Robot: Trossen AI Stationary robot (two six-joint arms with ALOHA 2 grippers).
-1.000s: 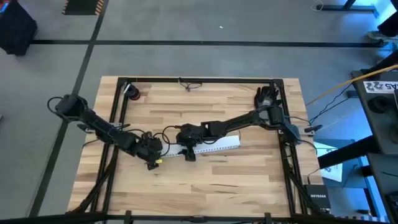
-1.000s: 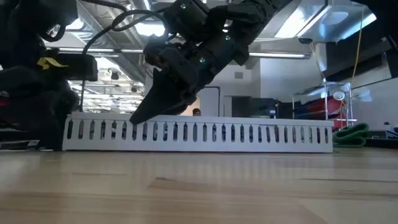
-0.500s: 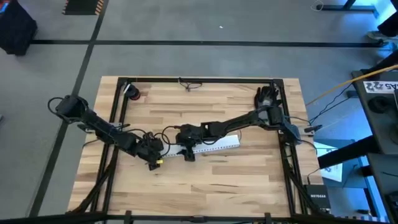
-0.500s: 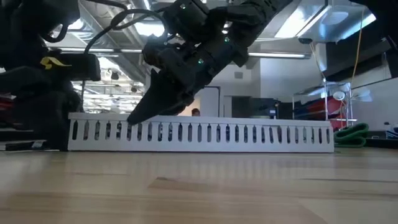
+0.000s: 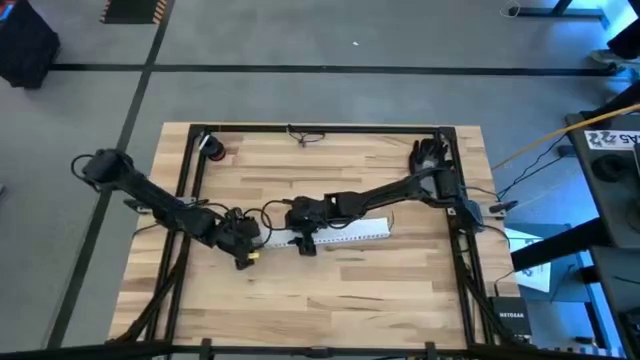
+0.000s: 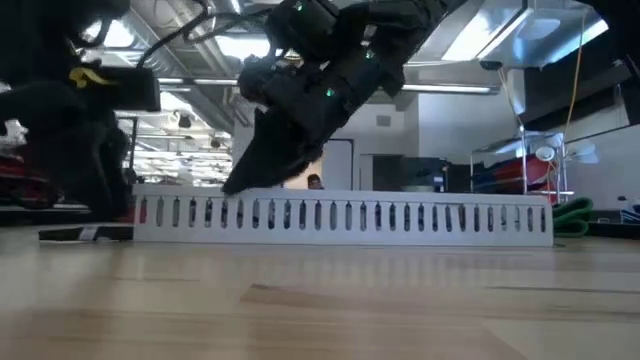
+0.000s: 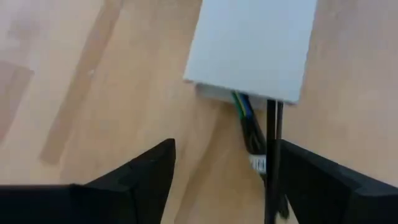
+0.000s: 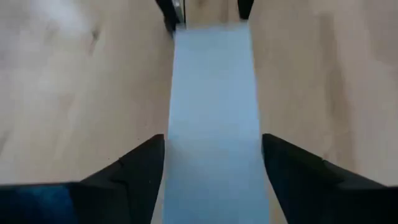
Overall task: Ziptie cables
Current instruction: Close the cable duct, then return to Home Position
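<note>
A white slotted cable duct [image 5: 345, 232] lies flat on the wooden table [image 5: 330, 290]. The cables [image 7: 244, 115], thin green, blue and dark wires, stick out of its left end, and loops of the arms' own cables curve between the two arms. My right gripper [image 8: 213, 140] reaches down onto the duct near that end and is shut on it. My left gripper [image 7: 225, 146] stands open just left of the duct's end, low over the table. A straight black strip [image 7: 272, 162] runs close beside one of its fingers; whether they touch does not show. My right gripper pinches the duct's two long sides [image 8: 171, 162] between its two fingers, near the duct's left end. The fingers slant down from the table's right and straddle the duct's width. The duct stays flat on the table.
Black frame rails [image 5: 190, 170] run along the table's edges. A small red thing [image 5: 213, 150] sits at the far left corner, a dark tangle [image 5: 300, 135] at the far edge, a black bundle [image 5: 430, 155] at the far right. Bare wood lies toward the near edge.
My right gripper has moved a little toward the table's right edge and has slid the duct along the table with it. The duct's left end has drawn away from my left gripper.
</note>
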